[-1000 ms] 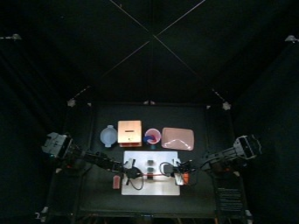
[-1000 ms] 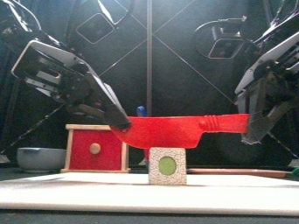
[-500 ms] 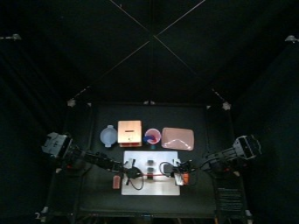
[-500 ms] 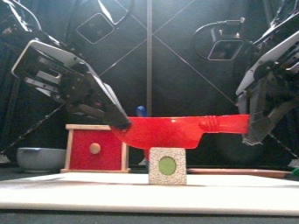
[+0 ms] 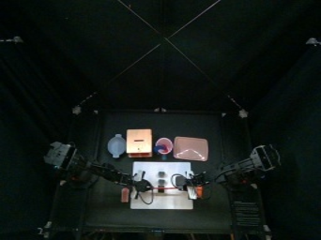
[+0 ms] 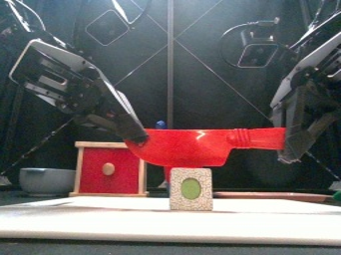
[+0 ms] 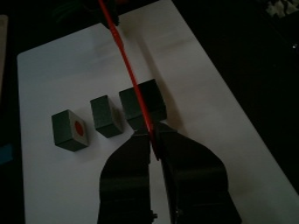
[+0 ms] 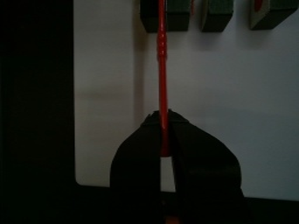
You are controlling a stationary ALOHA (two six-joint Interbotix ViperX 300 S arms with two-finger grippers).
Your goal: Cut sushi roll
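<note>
Nothing has moved: both grippers, left and right, still clench the red knife above the white board. Wrist views show sushi roll pieces mid-board.

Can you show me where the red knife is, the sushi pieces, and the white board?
red knife (image 6: 200, 146), front view, middle of the flat blade.
sushi pieces (image 7: 107, 115), left wrist view, top of the middle piece.
white board (image 8: 117, 96), right wrist view, bare surface beside the blade.
</note>
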